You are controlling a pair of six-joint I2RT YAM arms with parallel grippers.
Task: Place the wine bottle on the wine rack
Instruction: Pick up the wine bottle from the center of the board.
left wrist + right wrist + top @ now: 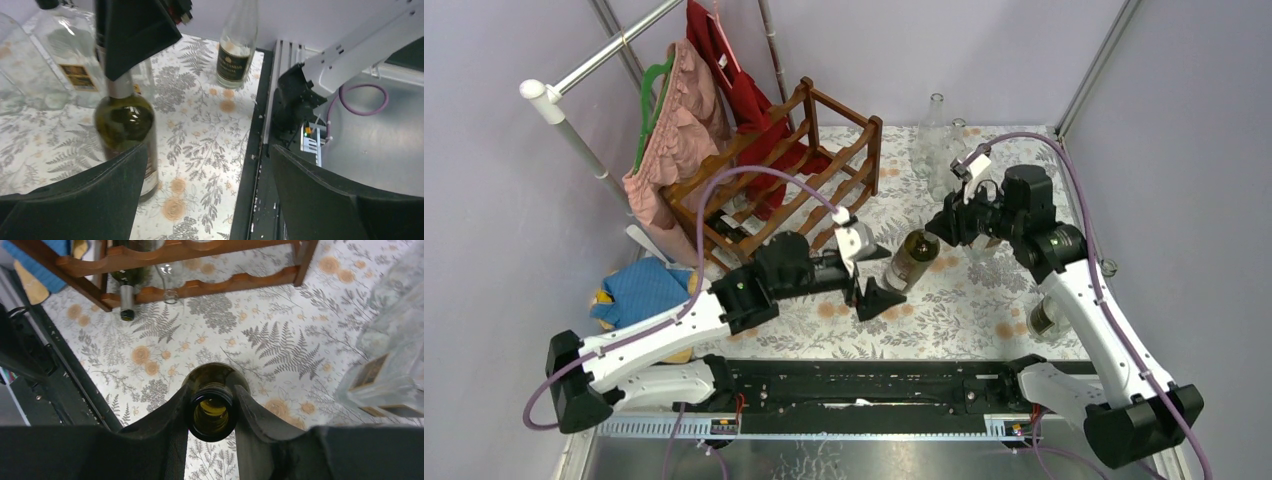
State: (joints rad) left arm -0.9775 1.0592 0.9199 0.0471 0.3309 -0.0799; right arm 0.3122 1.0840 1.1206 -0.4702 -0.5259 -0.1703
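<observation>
As right gripper [212, 394] clamps wine bottle [214, 374], perhaps empty; wine rack [220, 284] holds dark bottle [127, 301]

A dark green glass wine bottle [913, 259] is held tilted over the fern-patterned tabletop [984, 300], the right claw [942, 232] closed around its neck. The left claw [871, 297], jaws spread, sits just beside the bottle. The reddish-brown wooden wine rack [808, 110] stands behind the left arm.
</observation>
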